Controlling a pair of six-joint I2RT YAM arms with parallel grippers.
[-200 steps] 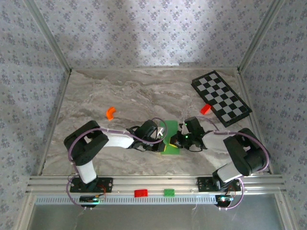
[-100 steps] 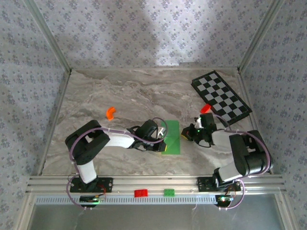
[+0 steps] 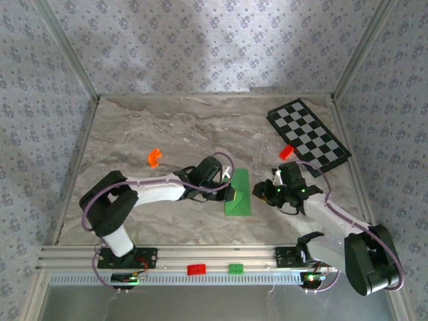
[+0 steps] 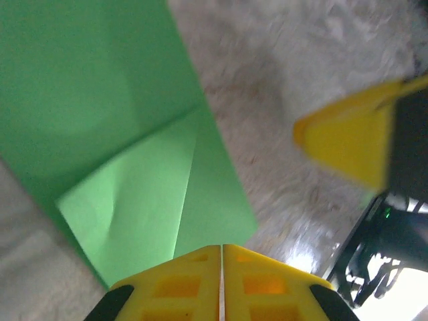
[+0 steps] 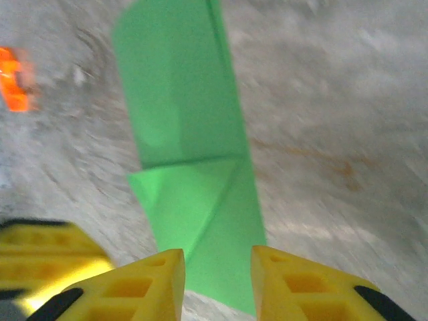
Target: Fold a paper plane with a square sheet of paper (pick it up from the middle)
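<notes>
Green paper (image 3: 239, 192), folded into a narrow strip w/ 1 triangular flap at 1 end, lay flat on the marble table (image 3: 167, 134), approx. mid-table between the 2 arms. Left end effector (image 3: 230, 194) sat at the strip's left edge, fingers pressed together; couldn't tell if paper was pinched. Right end effector (image 3: 263, 194) was just right of the strip, fingers apart, holding nothing.
</notes>
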